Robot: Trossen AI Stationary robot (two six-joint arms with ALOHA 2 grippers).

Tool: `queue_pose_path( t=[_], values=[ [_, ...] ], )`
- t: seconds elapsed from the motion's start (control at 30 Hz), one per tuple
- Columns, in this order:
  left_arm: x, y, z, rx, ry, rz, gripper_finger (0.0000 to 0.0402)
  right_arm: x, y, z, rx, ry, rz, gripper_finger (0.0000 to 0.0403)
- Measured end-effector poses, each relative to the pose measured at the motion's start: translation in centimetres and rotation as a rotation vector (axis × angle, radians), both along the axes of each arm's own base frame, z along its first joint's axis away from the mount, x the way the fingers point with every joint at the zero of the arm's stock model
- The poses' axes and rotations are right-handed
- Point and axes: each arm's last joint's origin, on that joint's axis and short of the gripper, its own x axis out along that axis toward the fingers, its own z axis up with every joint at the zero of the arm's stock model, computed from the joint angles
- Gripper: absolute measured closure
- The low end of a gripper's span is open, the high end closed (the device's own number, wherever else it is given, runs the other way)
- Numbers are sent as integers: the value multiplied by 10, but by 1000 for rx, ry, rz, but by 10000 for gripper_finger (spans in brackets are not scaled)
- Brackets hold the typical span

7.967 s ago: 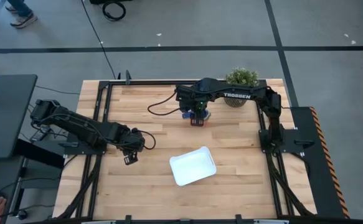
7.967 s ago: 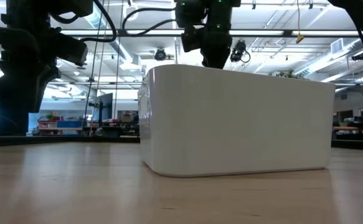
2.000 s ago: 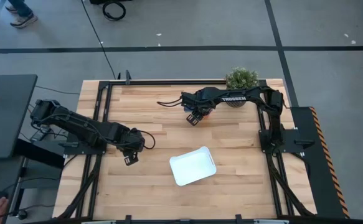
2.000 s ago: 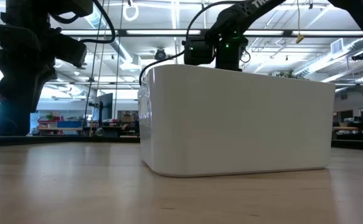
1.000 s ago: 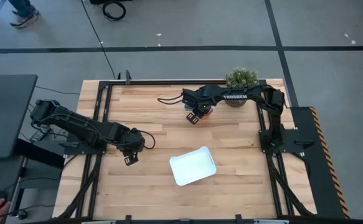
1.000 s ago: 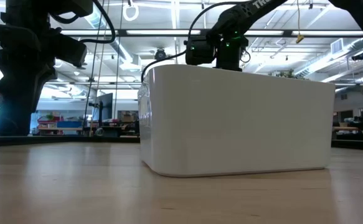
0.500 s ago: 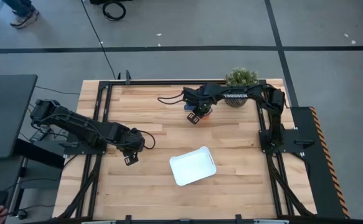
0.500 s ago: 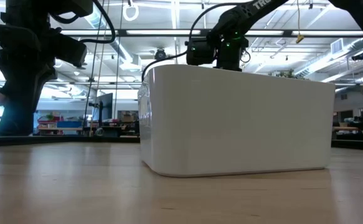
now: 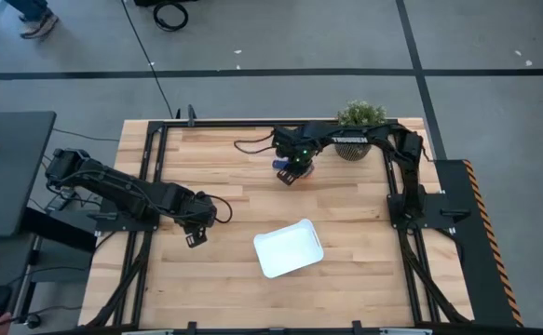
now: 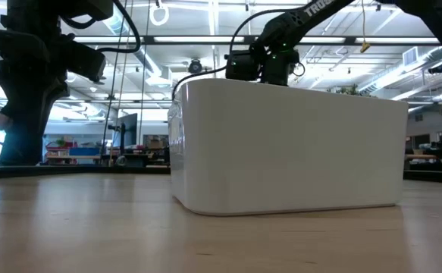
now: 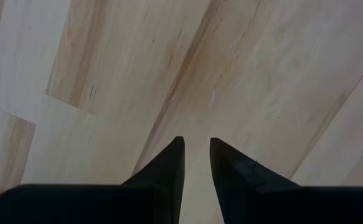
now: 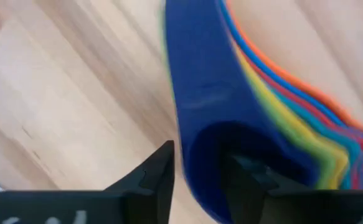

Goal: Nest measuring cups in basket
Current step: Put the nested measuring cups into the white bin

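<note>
Measuring cups [image 12: 243,118]: a nested stack, navy handle on top, yellow, blue, red and orange edges fanned beneath, lying on the tabletop [image 9: 234,223] well away from the basket [image 9: 289,248], at the far edge near the potted plant [image 9: 361,116]. Long axis follows the stacked handles, which run away from my right gripper [image 12: 197,168] and the cup bowls. My right fingers [image 12: 153,177] are slightly spread and straddle the navy cup's rim; whether they grip it I cannot tell. Risk, as I judge it: closing on the top cup alone would lift only navy, or splay the fan and scatter the stack. My left gripper [image 11: 195,163] waits over bare wood beside the basket, fingers parted a sliver, empty.
</note>
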Motion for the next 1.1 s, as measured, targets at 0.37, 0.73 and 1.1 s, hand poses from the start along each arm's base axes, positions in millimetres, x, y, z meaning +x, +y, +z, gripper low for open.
queue_pose_path(
  t=[0.37, 0.73, 1.1],
  values=[
    [-3, 1, 0, 8, 32, 0, 317, 0, -4, 1, -57, 20, -4, 233],
    [-4, 1, 0, 11, 36, -14, 317, 0, -4, 2, -53, 9, 19, 234],
    [-15, 4, 10, 36, 111, -28, 347, 0, 6, 5, 258, -94, 118, 375]
  ],
)
